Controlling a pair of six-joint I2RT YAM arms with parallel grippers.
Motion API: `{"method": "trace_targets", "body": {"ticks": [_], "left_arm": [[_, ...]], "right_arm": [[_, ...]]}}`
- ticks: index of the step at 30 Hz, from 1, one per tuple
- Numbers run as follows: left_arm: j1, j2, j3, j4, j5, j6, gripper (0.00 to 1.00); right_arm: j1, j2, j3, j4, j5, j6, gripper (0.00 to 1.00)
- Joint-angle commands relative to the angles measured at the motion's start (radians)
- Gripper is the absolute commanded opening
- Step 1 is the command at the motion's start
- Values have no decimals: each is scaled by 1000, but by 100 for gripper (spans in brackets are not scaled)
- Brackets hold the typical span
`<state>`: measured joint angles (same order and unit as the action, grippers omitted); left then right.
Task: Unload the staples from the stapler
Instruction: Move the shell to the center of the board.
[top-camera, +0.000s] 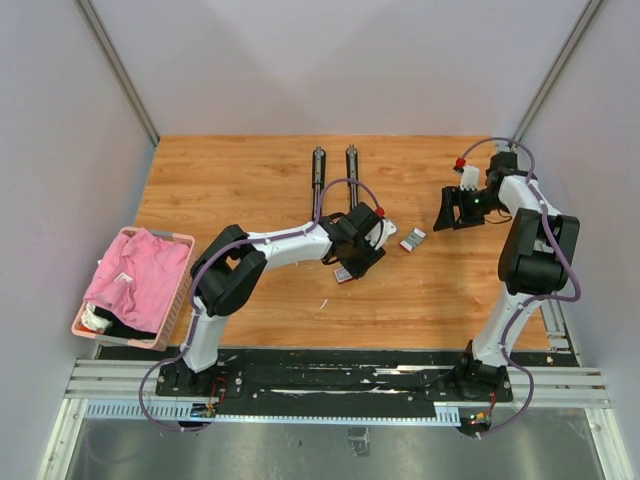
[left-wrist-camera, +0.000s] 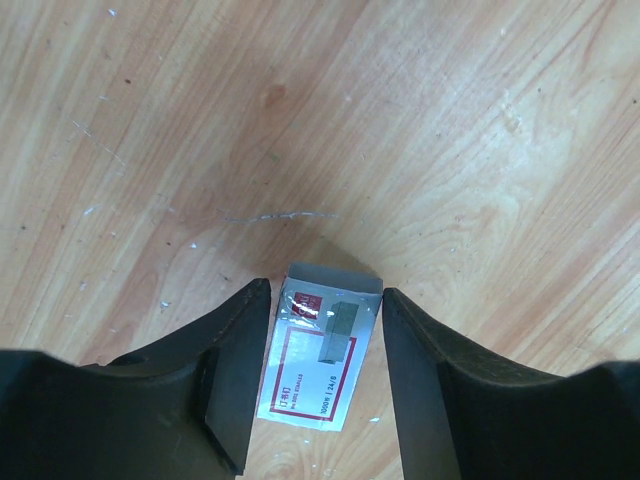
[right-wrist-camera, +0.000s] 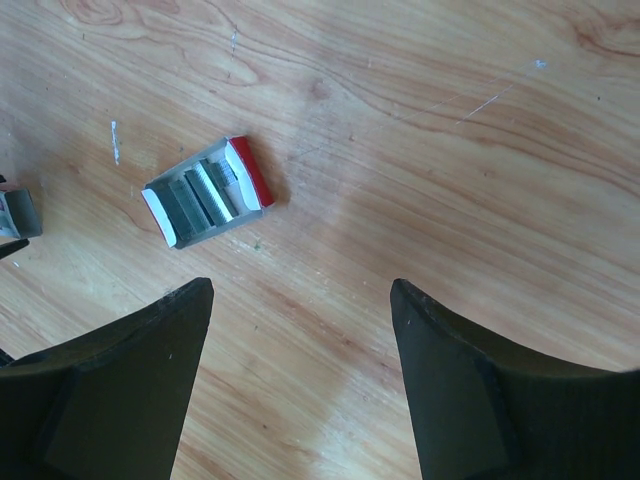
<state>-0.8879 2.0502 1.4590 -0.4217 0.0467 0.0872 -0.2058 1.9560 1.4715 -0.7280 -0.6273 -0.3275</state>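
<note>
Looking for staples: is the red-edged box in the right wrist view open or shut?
Open: the box shows its inside, with grey staple strips lying in it.

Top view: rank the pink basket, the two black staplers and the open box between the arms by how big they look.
1. pink basket
2. left stapler and right stapler: alike, so not ranked against each other
3. open box
</note>
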Motion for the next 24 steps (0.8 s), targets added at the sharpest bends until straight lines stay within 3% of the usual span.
{"method": "trace_targets", "body": {"ticks": [1, 6, 11, 24], "left_arm": [[-6, 6, 41, -11, 11, -19, 54], [-6, 3, 49, -9, 16, -27, 55], [-6, -8, 44, 2, 16, -29, 55], [-8, 5, 46, -6, 21, -41, 55]], "right_arm": [[-10, -46, 16, 27, 19, 15, 74], [-16, -81, -12, 92, 7, 4, 74], [-34, 0, 53, 31, -83, 33, 74], [-34, 105, 40, 60, -108, 71, 74]]}}
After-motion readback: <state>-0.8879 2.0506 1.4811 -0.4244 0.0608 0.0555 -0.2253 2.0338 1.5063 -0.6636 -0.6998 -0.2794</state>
